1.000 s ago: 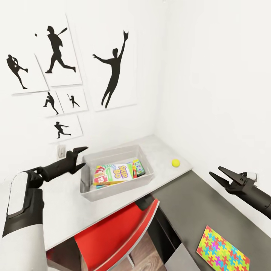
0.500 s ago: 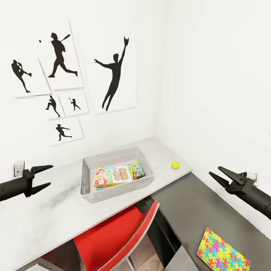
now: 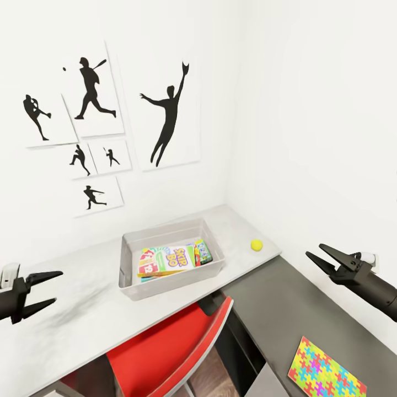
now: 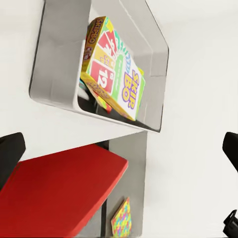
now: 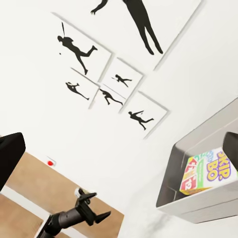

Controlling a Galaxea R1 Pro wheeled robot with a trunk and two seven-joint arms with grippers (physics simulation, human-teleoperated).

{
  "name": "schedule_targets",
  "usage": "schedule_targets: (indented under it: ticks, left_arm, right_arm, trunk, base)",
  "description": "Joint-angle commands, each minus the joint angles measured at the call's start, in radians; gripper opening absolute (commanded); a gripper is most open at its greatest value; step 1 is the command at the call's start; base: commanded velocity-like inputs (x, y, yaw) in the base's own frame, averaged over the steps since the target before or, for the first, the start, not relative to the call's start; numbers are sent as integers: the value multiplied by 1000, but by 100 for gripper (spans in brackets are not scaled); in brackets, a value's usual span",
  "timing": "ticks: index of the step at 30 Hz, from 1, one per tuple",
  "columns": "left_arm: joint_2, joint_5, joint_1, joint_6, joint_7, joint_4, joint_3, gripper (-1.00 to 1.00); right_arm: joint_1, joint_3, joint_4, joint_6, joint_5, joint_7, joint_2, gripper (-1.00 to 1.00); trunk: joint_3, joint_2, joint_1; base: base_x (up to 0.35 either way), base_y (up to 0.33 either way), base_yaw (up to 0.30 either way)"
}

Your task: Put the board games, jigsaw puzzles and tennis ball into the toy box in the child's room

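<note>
Left end effector (image 3: 48, 286) agape, toy box (image 3: 129, 286) holding SKIP BO game (image 3: 168, 258)

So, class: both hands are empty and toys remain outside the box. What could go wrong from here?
1. The tennis ball sits loose near the table corner, by the edge; a clumsy pinch may roll it off.
2. The jigsaw puzzle lies thin and flat on the dark surface, so the right hand may fail to get under it.
3. The SKIP BO box lies tilted on other boxes in the toy box, so added toys might settle unevenly.
</note>
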Motion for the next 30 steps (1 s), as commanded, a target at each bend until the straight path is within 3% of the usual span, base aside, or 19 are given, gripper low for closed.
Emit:
schedule_targets:
  ticks: [1, 3, 4, 7, 11, 14, 18, 22, 23, 26, 27, 30]
  left_arm:
    - [4, -6, 2, 3, 7, 0, -4, 100]
    - [8, -45, 5, 3, 1, 1, -16, 100]
    - [10, -95, 7, 3, -2, 1, -27, 100]
    - [11, -169, 8, 3, -7, 1, -33, 100]
    - [11, -248, 9, 2, -8, 2, -30, 100]
    - [9, -281, 9, -4, -8, 4, -29, 100]
    - [8, -379, 8, -22, -7, 7, -26, 100]
    - [6, -506, 8, -93, -7, 12, -29, 100]
    - [4, -577, 8, -145, -7, 13, -36, 100]
    - [-3, -684, 8, -219, -9, 14, -55, 100]
    - [-12, -745, 8, -254, -11, 13, -74, 100]
    - [-27, -810, 8, -287, -21, 10, -104, 100]
  right_arm:
    - [-1, -1, 0, 4, 2, 4, 1, 100]
    - [-1, -1, 0, 3, 2, 4, 1, 100]
    - [-1, -1, 0, 2, 3, 4, 2, 100]
    - [-1, -1, 0, 0, 3, 4, 3, 100]
    - [-1, -1, 0, -2, 4, 4, 4, 100]
    - [-1, -1, 0, -3, 5, 4, 4, 100]
    - [-1, 0, 0, -5, 5, 4, 5, 100]
    - [-1, 1, 0, -6, 5, 4, 6, 100]
    - [-1, 1, 0, -6, 5, 4, 6, 100]
    - [-1, 1, 0, -7, 5, 4, 6, 100]
    - [-1, 1, 0, -7, 5, 4, 6, 100]
    - [-1, 1, 0, -7, 5, 4, 6, 100]
  trunk:
    - [0, -2, 1]
    - [3, -2, 1]
    - [4, -2, 1]
    - [9, -2, 1]
    - [15, -2, 1]
    - [20, -2, 1]
    - [27, -2, 1]
    - [33, -2, 1]
    - [35, -2, 1]
    - [40, -2, 1]
    - [41, -2, 1]
    - [46, -2, 1]
  base:
    - [0, 0, 0]
    - [0, 0, 0]
    - [0, 0, 0]
    - [0, 0, 0]
    - [0, 0, 0]
    - [0, 0, 0]
    - [0, 0, 0]
    - [0, 0, 0]
    - [0, 0, 0]
    - [0, 0, 0]
    - [0, 0, 0]
    - [0, 0, 0]
